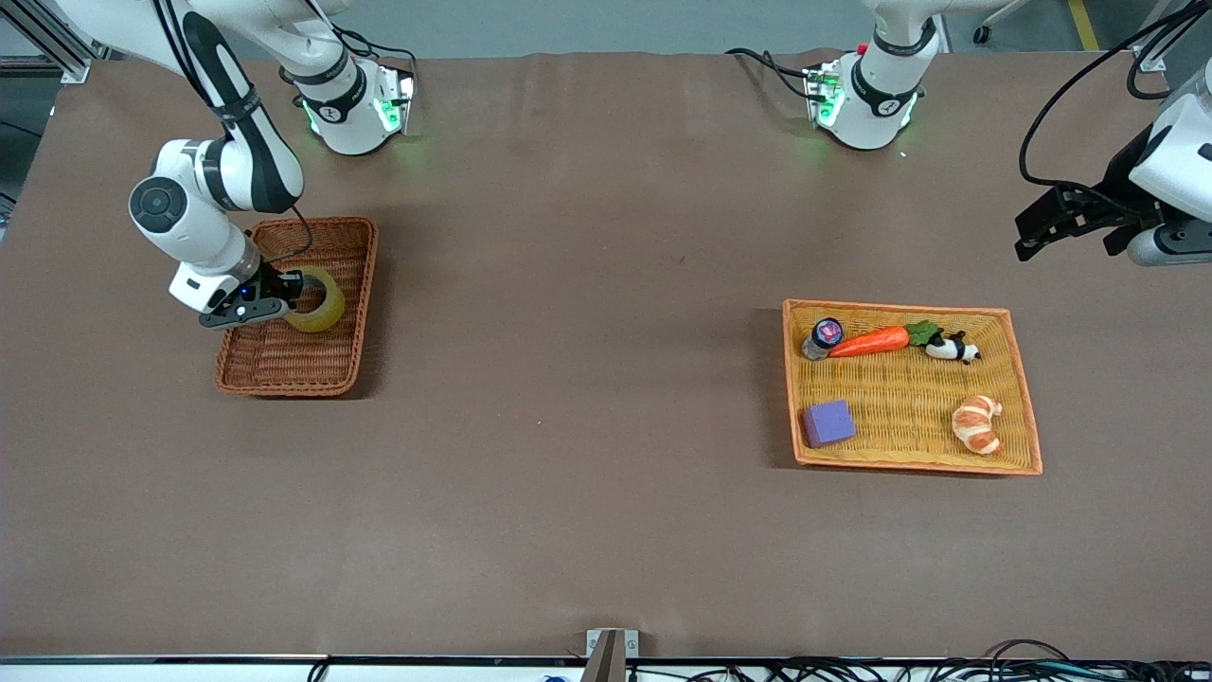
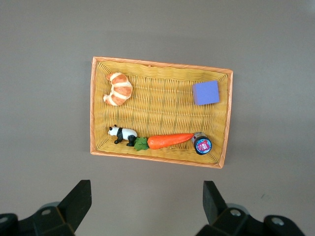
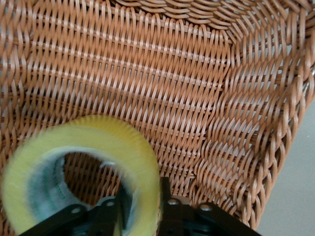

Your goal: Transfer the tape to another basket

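Yellowish tape (image 1: 320,299) pinched through its ring wall by right gripper (image 1: 284,296) fingers (image 3: 170,211), inside reddish-brown wicker basket (image 1: 331,369). Left gripper (image 1: 1046,227) fingers (image 2: 78,199) spread wide, waiting above counter (image 1: 587,379) near orange tray (image 1: 1027,417).

No legible text, brand, number or sign found. The small bottle (image 2: 202,144), in the orange tray beneath the left tool (image 2: 147,202), carries a red-and-blue cap label; its characters cannot be made out.
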You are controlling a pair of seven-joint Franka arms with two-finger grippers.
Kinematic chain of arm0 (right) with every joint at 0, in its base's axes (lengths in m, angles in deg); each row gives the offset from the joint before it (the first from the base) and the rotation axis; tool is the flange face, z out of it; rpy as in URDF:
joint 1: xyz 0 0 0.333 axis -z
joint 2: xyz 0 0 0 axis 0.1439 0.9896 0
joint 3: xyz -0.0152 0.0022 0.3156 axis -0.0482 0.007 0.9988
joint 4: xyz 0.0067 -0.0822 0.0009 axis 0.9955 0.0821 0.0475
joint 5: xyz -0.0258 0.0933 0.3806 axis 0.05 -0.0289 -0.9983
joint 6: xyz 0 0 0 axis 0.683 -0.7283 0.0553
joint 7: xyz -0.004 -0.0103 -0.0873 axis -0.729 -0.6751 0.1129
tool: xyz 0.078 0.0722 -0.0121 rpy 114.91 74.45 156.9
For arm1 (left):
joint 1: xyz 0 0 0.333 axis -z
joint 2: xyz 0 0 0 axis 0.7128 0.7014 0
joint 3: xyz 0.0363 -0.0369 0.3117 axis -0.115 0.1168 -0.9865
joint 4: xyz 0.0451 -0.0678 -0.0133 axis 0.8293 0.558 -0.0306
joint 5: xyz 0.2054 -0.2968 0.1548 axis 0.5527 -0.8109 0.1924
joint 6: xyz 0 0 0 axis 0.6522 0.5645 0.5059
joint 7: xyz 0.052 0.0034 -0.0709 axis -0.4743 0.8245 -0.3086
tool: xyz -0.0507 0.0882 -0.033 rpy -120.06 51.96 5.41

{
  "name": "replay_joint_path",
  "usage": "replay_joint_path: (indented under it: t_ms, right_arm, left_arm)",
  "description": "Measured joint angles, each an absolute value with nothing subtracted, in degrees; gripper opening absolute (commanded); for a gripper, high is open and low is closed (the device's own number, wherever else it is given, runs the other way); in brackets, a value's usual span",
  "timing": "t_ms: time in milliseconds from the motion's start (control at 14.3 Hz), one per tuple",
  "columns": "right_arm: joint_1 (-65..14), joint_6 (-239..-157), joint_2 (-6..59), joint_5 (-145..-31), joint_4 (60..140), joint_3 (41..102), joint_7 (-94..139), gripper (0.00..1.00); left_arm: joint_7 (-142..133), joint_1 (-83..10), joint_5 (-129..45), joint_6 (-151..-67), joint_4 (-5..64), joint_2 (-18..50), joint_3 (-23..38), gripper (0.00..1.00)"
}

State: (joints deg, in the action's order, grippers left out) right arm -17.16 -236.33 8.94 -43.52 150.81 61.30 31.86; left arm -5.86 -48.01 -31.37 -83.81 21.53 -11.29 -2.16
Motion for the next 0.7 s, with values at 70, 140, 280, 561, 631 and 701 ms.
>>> replay_joint_path:
  t_ms: [70,140,280,561,631,701]
  right_arm:
    - [-17.16,-236.31,8.94,-43.54,150.56,61.31,31.74,1.00]
    - [-17.16,-235.87,8.91,-43.56,149.85,61.31,31.53,1.00]
    - [-16.97,-230.22,8.30,-43.69,145.82,61.41,31.16,1.00]
    - [-13.30,-206.86,2.75,-46.85,127.87,65.57,29.31,1.00]
    - [-12.41,-201.72,1.56,-46.95,123.09,66.62,27.39,1.00]
    - [-11.75,-196.93,0.83,-46.96,118.43,67.25,25.55,1.00]
  left_arm:
    - [-5.86,-48.00,-31.37,-83.84,21.53,-11.29,-2.14,1.00]
    - [-5.86,-47.99,-31.37,-83.85,21.53,-11.28,-2.13,1.00]
    - [-5.86,-47.99,-31.37,-83.87,21.53,-11.27,-2.13,1.00]
    - [-5.86,-47.99,-31.37,-83.87,21.54,-11.27,-2.13,1.00]
    - [-5.86,-47.99,-31.37,-83.88,21.53,-11.27,-2.13,1.00]
    - [-5.86,-47.99,-31.37,-83.88,21.53,-11.27,-2.13,1.00]
